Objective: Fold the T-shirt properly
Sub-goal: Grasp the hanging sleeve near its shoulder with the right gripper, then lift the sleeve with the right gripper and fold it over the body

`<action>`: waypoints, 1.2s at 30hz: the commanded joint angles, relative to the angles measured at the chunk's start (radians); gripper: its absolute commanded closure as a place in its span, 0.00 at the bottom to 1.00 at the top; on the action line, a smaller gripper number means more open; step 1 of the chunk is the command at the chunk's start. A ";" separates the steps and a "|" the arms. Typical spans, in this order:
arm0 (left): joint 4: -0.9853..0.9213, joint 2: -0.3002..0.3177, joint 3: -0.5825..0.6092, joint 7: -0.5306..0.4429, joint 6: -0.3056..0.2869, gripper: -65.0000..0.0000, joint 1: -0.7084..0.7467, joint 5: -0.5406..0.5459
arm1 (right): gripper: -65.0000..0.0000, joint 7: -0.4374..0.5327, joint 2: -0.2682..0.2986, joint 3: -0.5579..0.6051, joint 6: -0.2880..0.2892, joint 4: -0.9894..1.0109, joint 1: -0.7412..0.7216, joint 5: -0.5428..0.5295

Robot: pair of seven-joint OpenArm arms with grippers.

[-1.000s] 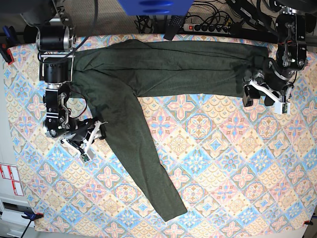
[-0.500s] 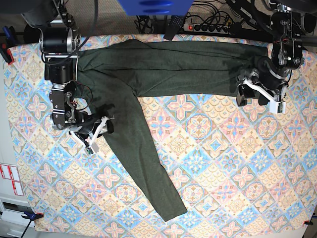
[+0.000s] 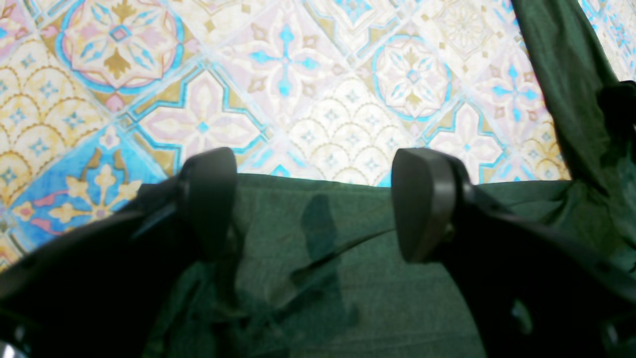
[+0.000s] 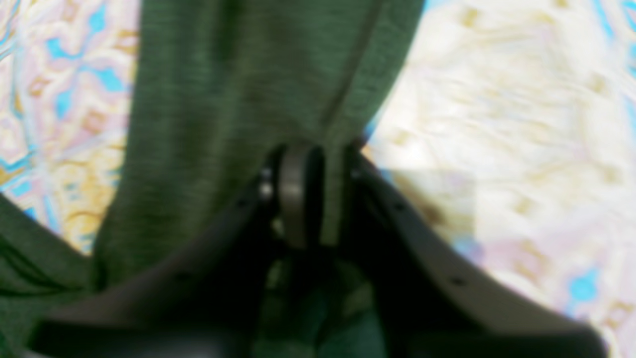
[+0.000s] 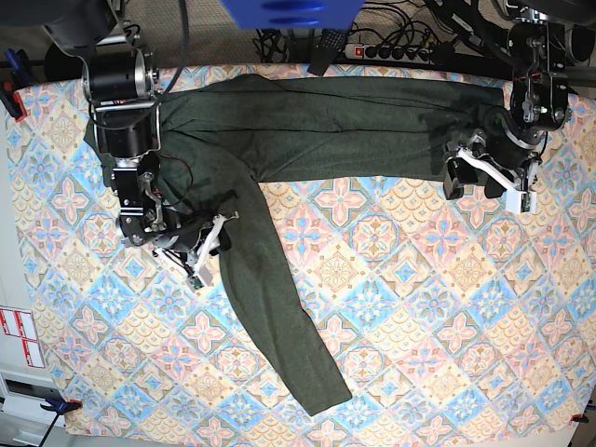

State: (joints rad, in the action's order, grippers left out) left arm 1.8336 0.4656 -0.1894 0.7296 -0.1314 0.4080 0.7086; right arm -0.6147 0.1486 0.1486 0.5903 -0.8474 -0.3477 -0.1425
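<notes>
Item: T-shirt (image 5: 279, 130), dark olive green, heathered knit, long-sleeved, no print. It lies flat on the patterned cloth (image 5: 419, 307), its body a wide band along the far edge, one sleeve (image 5: 275, 307) running diagonally toward the near edge and ending in a cuff close to it.

Right gripper (image 5: 212, 240): at the sleeve's upper stretch, on its outer edge (on the left side of the base view). In the right wrist view the jaws stand together, pinching a raised fold of the T-shirt (image 4: 238, 99) between the pads; the fabric rises from the jaws toward the top of the frame, with the cloth (image 4: 497, 99) bare on either side. That view is blurred, so finer detail of the fold cannot be told.

Left gripper (image 5: 475, 177): at the opposite end of the T-shirt, over its near edge. In the left wrist view the jaws stand wide apart, with nothing between the two pads; the T-shirt (image 3: 318, 278) lies beneath and behind them, its hem line running across just at the fingertips (image 3: 422, 199). Whether the tips touch the fabric cannot be told. The cloth (image 3: 298, 89) fills the frame beyond the hem, and the sleeve (image 3: 561, 74) shows at upper right.

Surroundings: a power strip (image 5: 391, 51) and cables at the left edge of the base view.
</notes>
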 commanded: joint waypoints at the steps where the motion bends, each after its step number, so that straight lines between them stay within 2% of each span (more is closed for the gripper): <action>1: 0.015 0.015 -0.009 -0.020 -0.003 0.26 -0.002 0.003 | 0.94 0.000 0.006 -0.001 0.006 -0.020 -0.018 -0.009; 3: 0.015 0.015 -0.009 -0.020 -0.003 0.26 -0.002 0.003 | 0.98 0.000 0.006 0.003 0.006 -0.079 -0.003 -0.012; 8: 0.012 0.015 -0.009 -0.020 -0.003 0.26 -0.002 0.001 | 0.98 -0.012 0.007 0.003 0.006 -0.307 0.105 -0.013; 21: 0.012 0.015 -0.009 -0.020 -0.003 0.26 -0.002 0.000 | 0.98 -0.178 0.007 0.016 0.006 -0.813 0.396 -0.015; 27: 0.012 0.015 -0.006 -0.020 -0.003 0.26 -0.002 0.000 | 0.98 -0.188 0.012 0.161 0.007 -0.953 0.491 -0.015; 32: 0.012 0.015 -0.005 -0.020 -0.003 0.26 -0.002 0.000 | 0.98 -0.188 0.018 0.297 0.007 -0.972 0.530 -0.015; 36: 0.012 0.015 -0.008 -0.020 -0.003 0.26 -0.001 0.000 | 0.98 -0.188 0.058 0.421 0.007 -0.968 0.520 -0.015</action>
State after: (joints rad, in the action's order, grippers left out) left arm 1.8309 0.4660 -0.1894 0.7296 -0.1314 0.4110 0.7044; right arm -0.8253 0.2115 0.5724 0.5972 -1.7985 0.1799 -0.1383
